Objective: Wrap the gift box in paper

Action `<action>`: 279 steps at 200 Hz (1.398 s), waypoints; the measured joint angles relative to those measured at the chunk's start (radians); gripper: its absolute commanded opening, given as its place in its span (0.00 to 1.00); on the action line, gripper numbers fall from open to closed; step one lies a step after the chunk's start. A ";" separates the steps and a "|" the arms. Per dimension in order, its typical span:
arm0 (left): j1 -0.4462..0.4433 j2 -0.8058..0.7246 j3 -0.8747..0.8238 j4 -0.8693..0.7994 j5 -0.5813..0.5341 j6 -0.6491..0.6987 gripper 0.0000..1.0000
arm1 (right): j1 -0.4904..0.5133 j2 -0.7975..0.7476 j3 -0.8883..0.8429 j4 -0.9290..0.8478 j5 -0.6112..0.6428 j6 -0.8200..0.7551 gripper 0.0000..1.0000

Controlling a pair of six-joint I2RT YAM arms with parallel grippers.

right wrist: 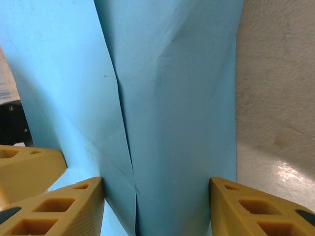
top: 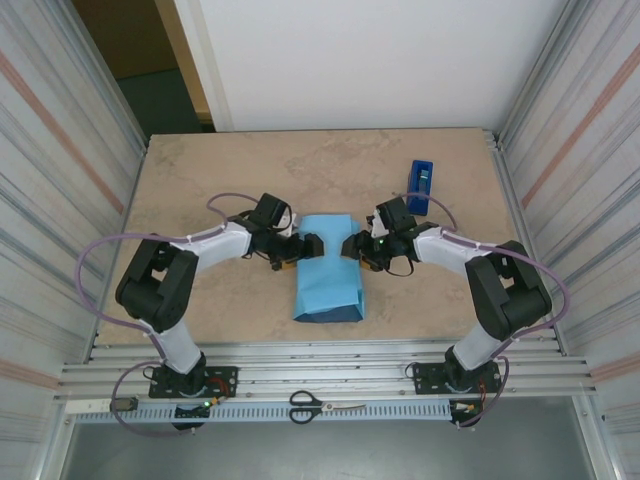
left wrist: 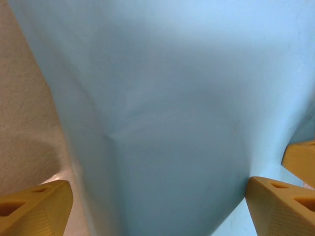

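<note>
Beige stone-look worktop [top: 200, 190]: carries a long wrapped bundle at its middle, between the two arms.
Left arm [top: 190, 265]: elbow bent out to the left, forearm reaching inward and low, wrist level with the upper half of the bundle.
Right arm [top: 470, 255]: mirrors it, elbow out to the right, forearm pointing in at the same height.
Paper [top: 328, 265]: light blue face outward, folded into a rectangular parcel lying lengthwise away from the bases, creased along a seam.
Left pincer [top: 312, 245]: at the parcel's left edge, fingers [left wrist: 34, 209] spread wide on either side of the paper, bare worktop beside one of them.
Right pincer [top: 350, 245]: at the parcel's right edge, fingers [right wrist: 69, 209] about half apart with paper filling the gap; whether they clamp it I cannot tell.
Blue tape dispenser [top: 421, 187]: far right, well apart from the parcel.
Scissors [top: 325, 405]: on the near rail between the bases.
</note>
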 measured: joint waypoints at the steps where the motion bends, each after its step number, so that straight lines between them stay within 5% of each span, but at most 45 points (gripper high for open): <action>1: 0.000 0.000 0.000 0.000 0.000 0.002 0.93 | 0.000 0.000 0.000 0.000 0.000 0.000 0.53; 119: -0.015 -0.034 -0.033 0.002 -0.042 0.026 0.93 | 0.009 0.004 0.016 -0.027 0.023 -0.004 0.53; 159: -0.028 -0.121 -0.016 -0.120 -0.119 0.043 0.93 | 0.013 0.004 0.021 -0.035 0.031 -0.005 0.53; 179: -0.028 -0.194 0.030 -0.150 -0.134 0.054 0.83 | 0.013 0.006 0.026 -0.041 0.031 -0.005 0.53; 216: -0.037 -0.256 0.092 -0.095 -0.066 0.052 0.48 | 0.013 0.008 0.027 -0.043 0.031 -0.006 0.53; 279: -0.113 -0.074 0.146 -0.070 0.008 0.016 0.29 | 0.013 0.008 0.027 -0.043 0.031 -0.005 0.53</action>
